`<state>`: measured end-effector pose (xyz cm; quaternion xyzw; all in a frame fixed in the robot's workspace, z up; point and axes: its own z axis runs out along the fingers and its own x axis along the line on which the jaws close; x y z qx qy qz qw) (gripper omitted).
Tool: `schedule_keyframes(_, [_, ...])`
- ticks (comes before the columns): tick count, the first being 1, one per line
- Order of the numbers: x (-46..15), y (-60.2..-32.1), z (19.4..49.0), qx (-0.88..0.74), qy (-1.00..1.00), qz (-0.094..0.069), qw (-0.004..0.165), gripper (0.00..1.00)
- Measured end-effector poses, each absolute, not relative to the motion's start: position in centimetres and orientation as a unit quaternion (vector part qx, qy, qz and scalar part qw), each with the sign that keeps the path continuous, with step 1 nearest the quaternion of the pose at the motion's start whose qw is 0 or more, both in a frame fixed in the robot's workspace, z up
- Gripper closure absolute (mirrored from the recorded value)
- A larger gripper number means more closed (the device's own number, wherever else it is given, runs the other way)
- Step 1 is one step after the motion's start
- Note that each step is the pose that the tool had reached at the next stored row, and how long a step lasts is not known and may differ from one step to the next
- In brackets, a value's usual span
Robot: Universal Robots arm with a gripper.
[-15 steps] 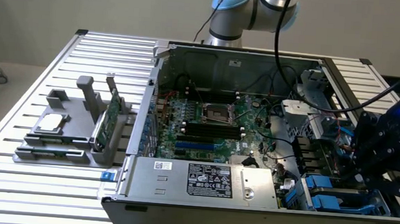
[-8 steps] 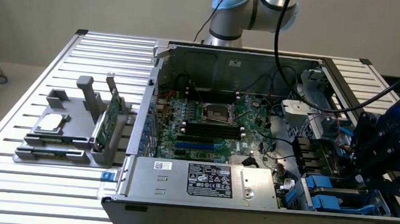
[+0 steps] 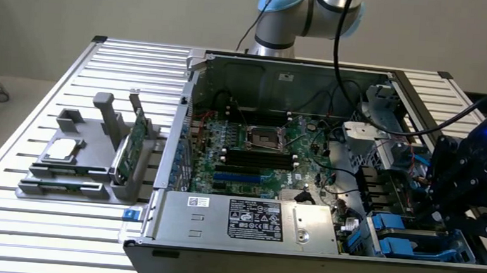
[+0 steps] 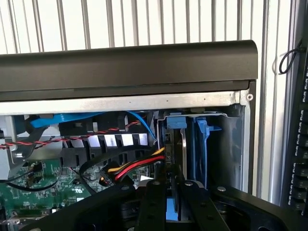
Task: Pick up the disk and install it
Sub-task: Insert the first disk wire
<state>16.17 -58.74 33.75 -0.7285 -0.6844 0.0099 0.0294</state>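
One arm (image 3: 310, 14) works in the near corner of the open computer case (image 3: 303, 267), on the exterior view's right. Its gripper (image 4: 172, 186) looks pinched nearly shut on the thin dark disk (image 4: 175, 142), which stands on edge in the drive bay (image 4: 231, 139), long axis running away from the fingers (image 4: 154, 202) into the slot. I'd call this the installing step; seating it wants a straight push, clear of the red-and-yellow cable (image 4: 139, 166).

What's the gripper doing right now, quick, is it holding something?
Gripper: closed, holding the disk inside the computer case.
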Motion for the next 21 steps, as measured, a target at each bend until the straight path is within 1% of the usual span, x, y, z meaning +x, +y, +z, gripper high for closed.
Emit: schedule_keyframes(21, [16.51, -58.81, 33.67, -0.727, -0.686, 0.011, 0.028, 0.83])
